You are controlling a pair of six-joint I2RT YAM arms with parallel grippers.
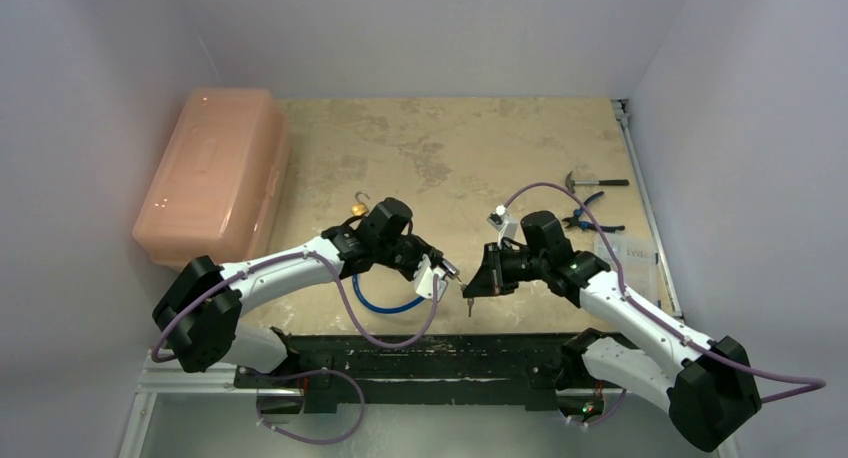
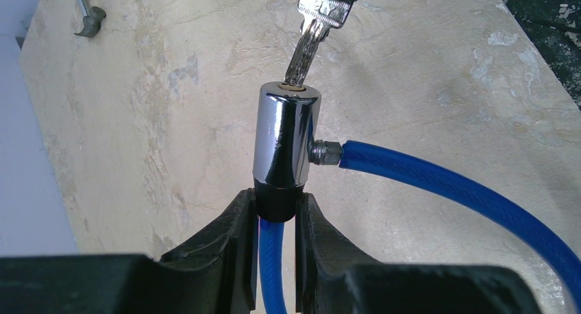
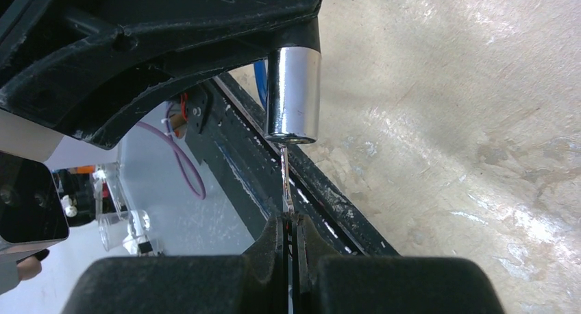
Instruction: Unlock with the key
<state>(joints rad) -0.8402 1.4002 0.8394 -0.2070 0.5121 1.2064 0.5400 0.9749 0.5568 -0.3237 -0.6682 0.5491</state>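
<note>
A chrome cylinder lock (image 2: 286, 136) on a blue cable (image 2: 452, 184) is held off the table by my left gripper (image 2: 277, 203), shut on the lock's black base. In the top view the left gripper (image 1: 437, 274) faces the right gripper (image 1: 478, 283) near the table's front edge. My right gripper (image 3: 292, 221) is shut on a silver key (image 3: 286, 180). The key's blade tip (image 2: 301, 64) is in the brass keyhole at the lock's end. The lock also shows in the right wrist view (image 3: 293, 94). The blue cable loops on the table (image 1: 385, 303).
A peach plastic box (image 1: 212, 173) stands at the left. A brass padlock (image 1: 360, 208) lies behind my left arm. A hammer (image 1: 592, 182), pliers (image 1: 590, 218) and a clear bag (image 1: 628, 253) lie at the right edge. A black rail (image 1: 420, 348) runs along the front.
</note>
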